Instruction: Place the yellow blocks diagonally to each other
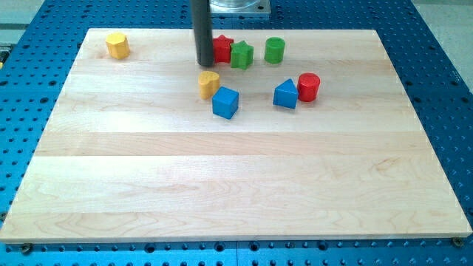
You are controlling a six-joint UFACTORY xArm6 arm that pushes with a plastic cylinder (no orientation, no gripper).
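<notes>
Wooden surface on a blue perforated bench. Entries run from the view's left to the view's right.

Yellow hexagon block: near the surface's top left corner, alone, well apart from everything else.

My tip: I have no fingers to open or close, only the dark rod, which comes down from the view's top. Its end sits just above the yellow heart, with a narrow strip of wood showing between the two, so apart, not touching. The rod's right side overlaps the red star in this view; I cannot tell whether they touch.

Yellow heart block: directly below my tip, upper middle of the surface. It lies to the right of the yellow hexagon and lower in the view.

Blue cube: just beside the yellow heart, at its lower right; contact cannot be judged.

Red star: partly hidden behind the rod, near the top edge.

Green star: touching or very nearly touching the red star's right side.

Green cylinder: near the green star, a small gap between them.

Blue triangular block: right of the blue cube, clearly apart from it.

Red cylinder: just beside the blue triangular block, on its right, at or very close to contact.
</notes>
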